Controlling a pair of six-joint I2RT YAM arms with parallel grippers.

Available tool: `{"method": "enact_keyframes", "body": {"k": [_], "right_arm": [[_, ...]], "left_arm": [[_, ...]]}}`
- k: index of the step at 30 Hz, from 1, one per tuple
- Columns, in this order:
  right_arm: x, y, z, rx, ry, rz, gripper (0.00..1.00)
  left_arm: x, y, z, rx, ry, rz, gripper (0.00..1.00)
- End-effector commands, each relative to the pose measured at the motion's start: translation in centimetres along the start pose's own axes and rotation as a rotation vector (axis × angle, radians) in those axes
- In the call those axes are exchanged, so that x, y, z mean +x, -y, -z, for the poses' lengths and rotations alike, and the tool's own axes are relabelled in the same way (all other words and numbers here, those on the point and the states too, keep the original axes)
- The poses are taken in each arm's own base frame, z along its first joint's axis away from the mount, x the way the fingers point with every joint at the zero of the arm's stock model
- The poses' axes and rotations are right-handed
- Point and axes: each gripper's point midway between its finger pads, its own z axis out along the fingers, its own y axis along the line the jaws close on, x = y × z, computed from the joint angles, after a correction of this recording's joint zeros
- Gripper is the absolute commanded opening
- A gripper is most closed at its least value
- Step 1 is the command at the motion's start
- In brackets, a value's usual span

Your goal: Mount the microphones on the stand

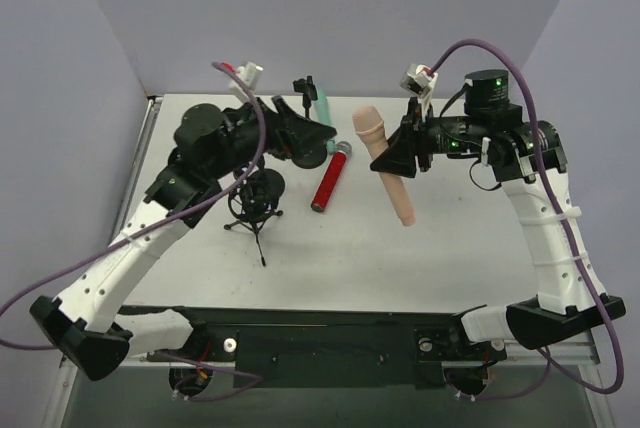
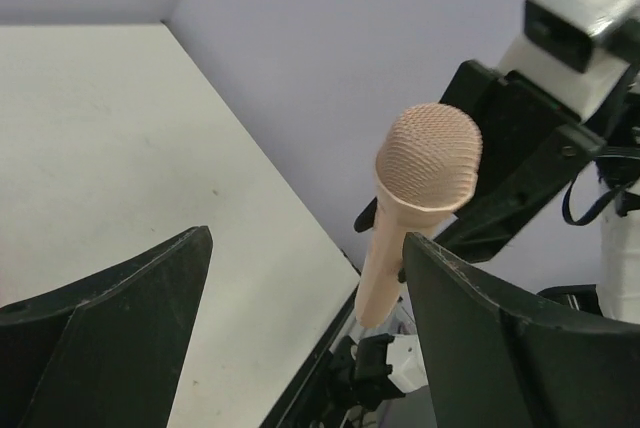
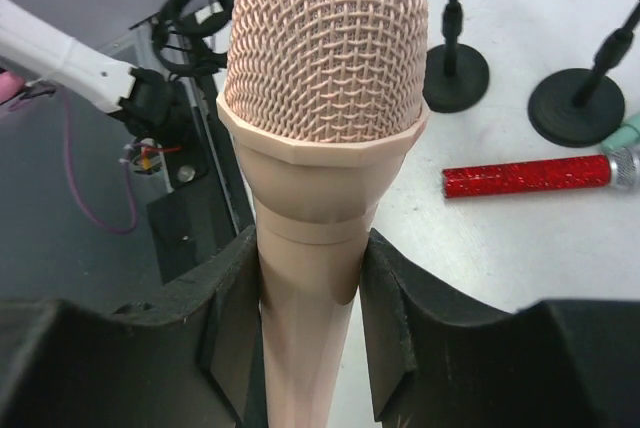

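Observation:
My right gripper is shut on the peach-pink microphone and holds it above the table, mesh head toward the back; its fingers clamp the handle just below the head. The red glittery microphone lies flat on the table, also seen as the red microphone in the right wrist view. The mint green microphone sits tilted in a stand clip at the back. My left gripper is open and empty beside that stand, facing the peach-pink microphone.
A black tripod stand with a round cradle stands left of the red microphone. Two round stand bases sit on the table. Purple walls close in the back and sides. The black base rail runs along the near edge.

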Motion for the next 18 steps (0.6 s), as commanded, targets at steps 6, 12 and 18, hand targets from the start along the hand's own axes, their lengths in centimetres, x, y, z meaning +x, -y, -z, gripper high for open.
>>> {"method": "enact_keyframes", "body": {"k": [6, 12, 18], "right_arm": [[-1.3, -5.7, 1.9, -0.156, 0.076, -0.011, 0.10], [-1.2, -5.9, 2.1, -0.165, 0.086, -0.022, 0.11], [-2.7, -4.5, 3.6, -0.133, 0.160, -0.075, 0.11]], "left_arm": [[3.3, 4.6, -6.4, 0.140, -0.001, 0.034, 0.89], [5.0, 6.5, -7.0, 0.250, -0.011, 0.077, 0.85], [4.2, 5.8, -4.2, 0.213, 0.067, 0.062, 0.85]]}}
